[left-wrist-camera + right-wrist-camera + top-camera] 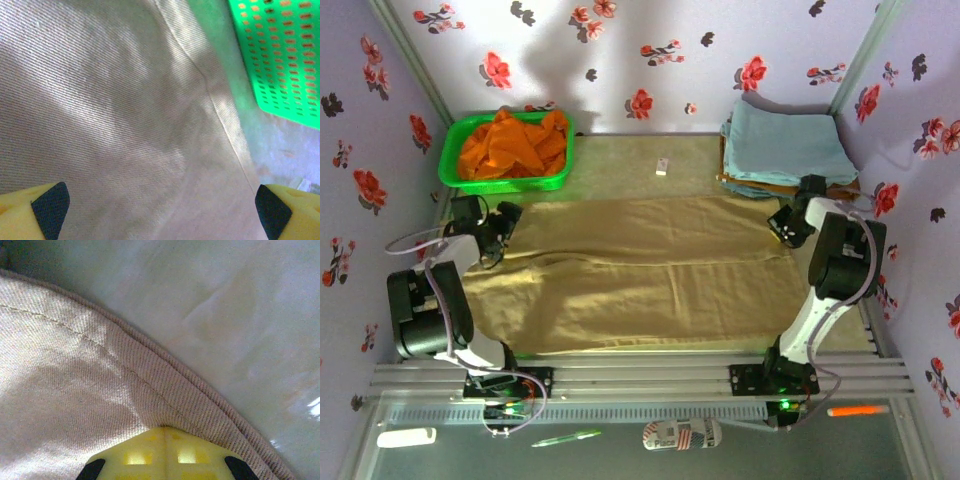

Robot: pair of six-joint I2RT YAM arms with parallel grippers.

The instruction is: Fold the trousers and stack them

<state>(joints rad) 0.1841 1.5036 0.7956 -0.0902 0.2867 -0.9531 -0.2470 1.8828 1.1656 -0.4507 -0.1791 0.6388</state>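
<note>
1. Your tan trousers [630, 275] lie spread flat across the table.
2. Your left gripper [160, 207] hangs over their left end, with its jaws wide apart.
3. Your right gripper [786, 226] is at their far right corner. Its jaws are closed.
4. A green basket [455, 170] of orange cloth [515, 145] sits just behind their left end.
5. Folded blue cloth [785, 145] sits just behind their right end.

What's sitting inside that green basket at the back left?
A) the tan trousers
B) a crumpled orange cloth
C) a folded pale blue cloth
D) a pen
B: the top view shows the green basket holding a crumpled orange cloth, while the tan trousers lie spread out in front of it and the pale blue cloth sits at the back right.
</note>
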